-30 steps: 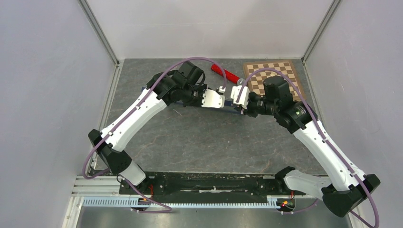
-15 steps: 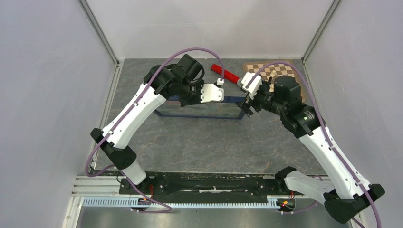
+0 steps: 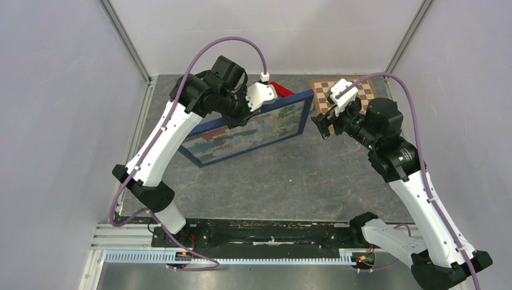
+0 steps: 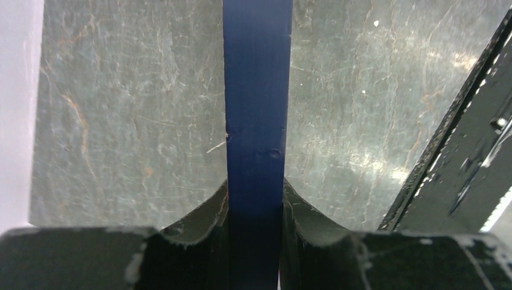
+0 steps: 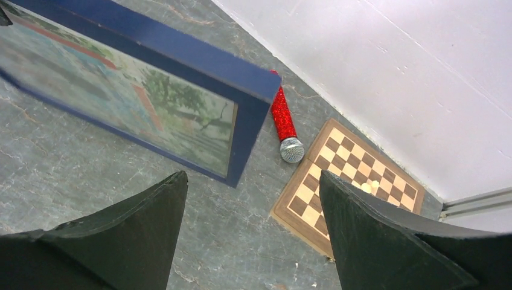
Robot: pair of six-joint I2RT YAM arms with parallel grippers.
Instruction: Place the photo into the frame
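The frame (image 3: 307, 112) stands tilted on its long lower edge on the grey table, glass face towards the camera. The photo (image 3: 265, 127) shows behind its glass, with green trees and red signs. My left gripper (image 3: 249, 109) is shut on the frame's upper edge. In the left wrist view the blue edge (image 4: 256, 121) runs straight up between the fingers of that gripper (image 4: 255, 205). My right gripper (image 3: 323, 124) hangs open just right of the frame's right end, touching nothing. The right wrist view has the frame's corner (image 5: 241, 90) and the photo (image 5: 121, 90) beyond the open right gripper (image 5: 253, 205).
A red glitter microphone (image 3: 281, 89) lies behind the frame, its silver head (image 5: 291, 150) beside a wooden chessboard (image 3: 356, 90) at the back right. White walls enclose the table on three sides. A black rail (image 4: 459, 151) crosses the right of the left wrist view.
The right gripper opened, let go of the frame's right end and drew back to the right. The left arm rose and tipped the frame up, so the photo now faces the camera.
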